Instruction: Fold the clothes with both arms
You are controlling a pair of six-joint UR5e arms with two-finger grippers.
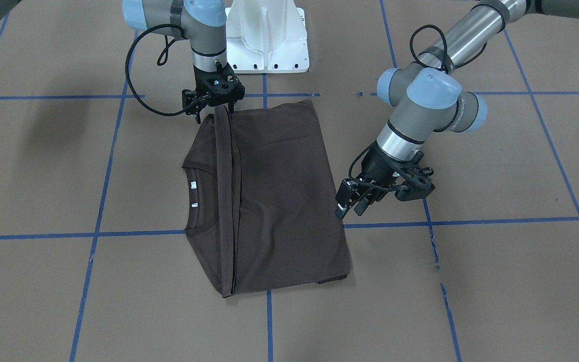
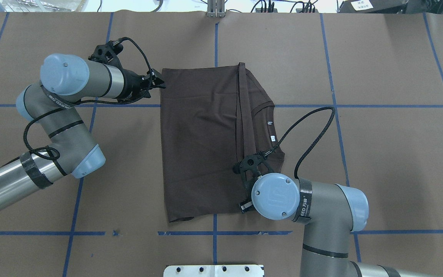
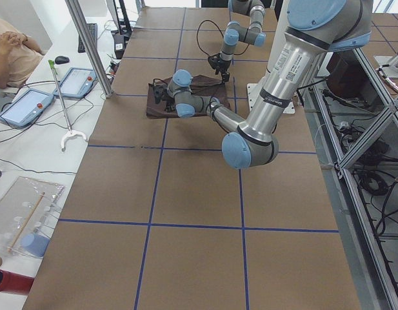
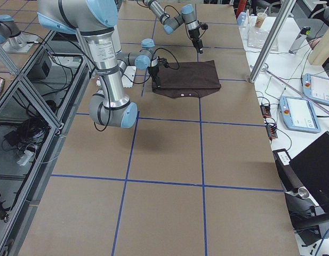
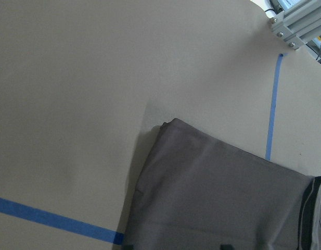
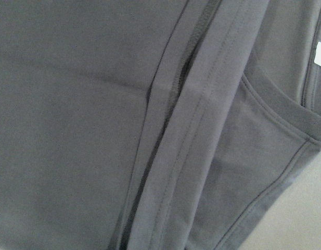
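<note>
Two sets of jaws, both mine; noting each.

T-shirt: dark grey-brown, folded to a rough rectangle, lying flat on the table about midway between my two arms. A folded-over hem band runs across it from the side near my base to the far side. The collar and white neck tags lie uncovered on my right of that band.

Right arm: wrist pointing straight down over the shirt's near corner, at the end of the hem band. Front view shows the right jaws spread apart, with one fingertip at the cloth edge and nothing pinched between them. In the overhead view the wrist hides them. The wrist camera shows only the hem band, the collar rib and a sliver of tag.

Left arm: reaching steeply down from my left. The left jaws sit just beside the shirt's edge near its far corner. They look parted and are holding nothing. The wrist camera sees that corner lying flat and a blue tape line.
</note>
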